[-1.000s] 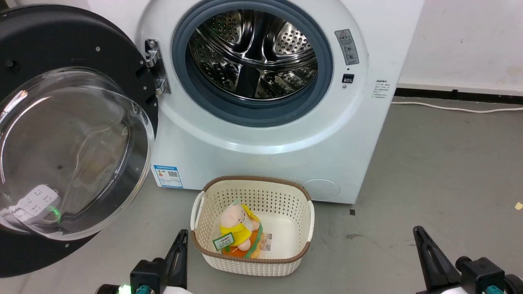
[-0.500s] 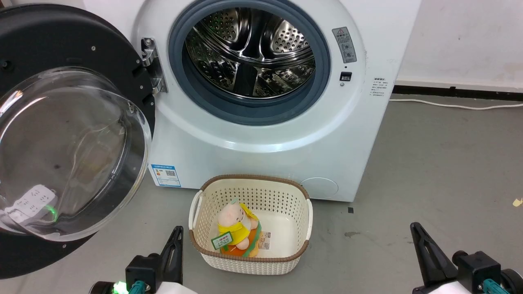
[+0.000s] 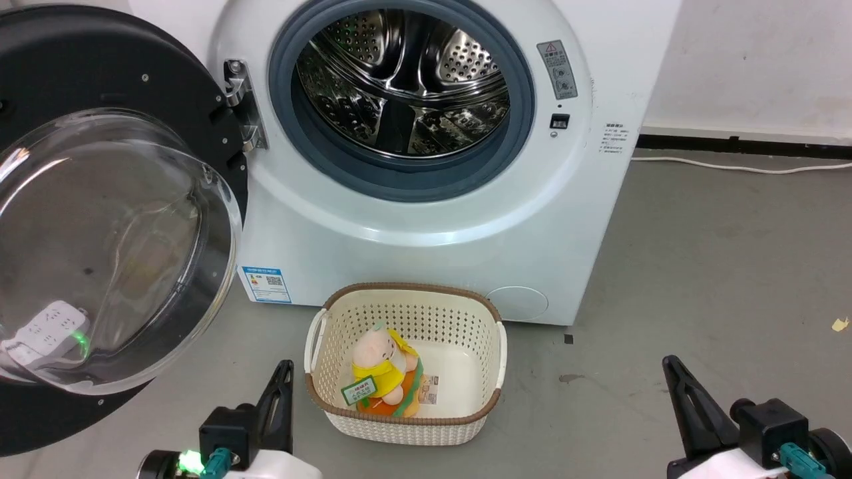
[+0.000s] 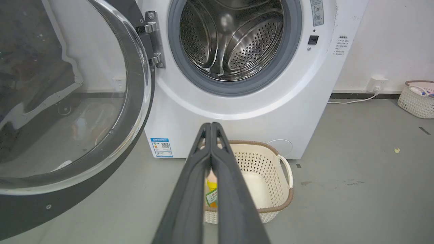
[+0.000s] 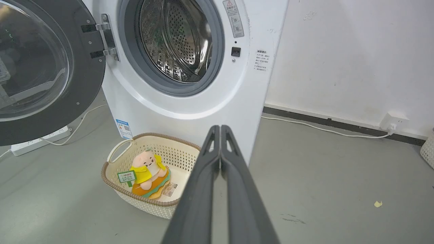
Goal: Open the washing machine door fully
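Cream perforated basket (image 3: pixel 406 426) stands mid-floor on the grey floor (image 3: pixel 699 266). Plush toy (image 3: pixel 383 369) in yellow lies in its left half. White power strip (image 5: pixel 40 140) near the floor's left edge. Second basket (image 4: pixel 415 101) at the far right edge.

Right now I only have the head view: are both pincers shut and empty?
Observer: Yes. The left pincer and the right pincer are each closed tip to tip, holding nothing.
Operator: Anything off to the right of my frame?
Observer: A second pale basket stands by the wall.
Operator: Where does the white cable end?
Observer: At a wall socket, low down.
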Motion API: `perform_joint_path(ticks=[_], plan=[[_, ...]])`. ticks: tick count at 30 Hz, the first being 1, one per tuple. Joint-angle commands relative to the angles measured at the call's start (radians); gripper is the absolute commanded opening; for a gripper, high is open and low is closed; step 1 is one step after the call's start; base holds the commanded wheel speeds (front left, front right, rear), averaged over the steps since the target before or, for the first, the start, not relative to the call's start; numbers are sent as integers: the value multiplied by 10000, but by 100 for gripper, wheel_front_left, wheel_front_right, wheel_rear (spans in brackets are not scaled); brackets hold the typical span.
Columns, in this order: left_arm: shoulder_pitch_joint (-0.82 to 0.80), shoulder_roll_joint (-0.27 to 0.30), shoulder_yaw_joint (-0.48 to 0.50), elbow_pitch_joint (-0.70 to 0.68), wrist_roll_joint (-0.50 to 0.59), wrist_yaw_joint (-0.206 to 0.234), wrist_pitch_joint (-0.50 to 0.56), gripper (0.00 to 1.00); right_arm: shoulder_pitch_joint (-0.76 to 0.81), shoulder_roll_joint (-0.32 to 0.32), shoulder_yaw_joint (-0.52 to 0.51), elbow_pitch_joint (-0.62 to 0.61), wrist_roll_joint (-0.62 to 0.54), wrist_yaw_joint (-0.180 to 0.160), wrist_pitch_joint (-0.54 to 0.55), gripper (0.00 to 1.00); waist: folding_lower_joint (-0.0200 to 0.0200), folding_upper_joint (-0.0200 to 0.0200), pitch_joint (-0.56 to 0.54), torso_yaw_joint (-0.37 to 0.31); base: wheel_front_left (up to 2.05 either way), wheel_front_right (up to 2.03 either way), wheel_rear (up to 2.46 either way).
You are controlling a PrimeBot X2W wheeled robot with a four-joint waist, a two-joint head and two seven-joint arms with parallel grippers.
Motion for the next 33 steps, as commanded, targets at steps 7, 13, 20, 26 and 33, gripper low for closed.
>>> perform_joint_path(ticks=[7, 13, 20, 26, 33], plan=[[-182, 10, 150, -167, 135, -33, 191, 0, -200, 24, 58, -83, -15, -5, 192, 0, -1, 0, 35, -40, 0, 0, 0], [-213, 11, 212, -233, 168, -38, 293, 0, -258, 25, 88, -97, -16, -5, 295, 0, -1, 0, 57, -66, 0, 0, 0], [-256, 12, 299, -326, 215, -46, 436, 0, -340, 27, 131, -117, -17, -5, 439, 0, -1, 0, 89, -102, 0, 0, 0], [-293, 13, 373, -406, 254, -53, 559, 0, -410, 29, 167, -134, -19, -6, 562, 0, -1, 0, 116, -133, 0, 0, 0], [-335, 13, 460, -499, 300, -61, 701, 0, -491, 31, 210, -154, -20, -6, 705, 0, -1, 0, 148, -169, 0, 0, 0]])
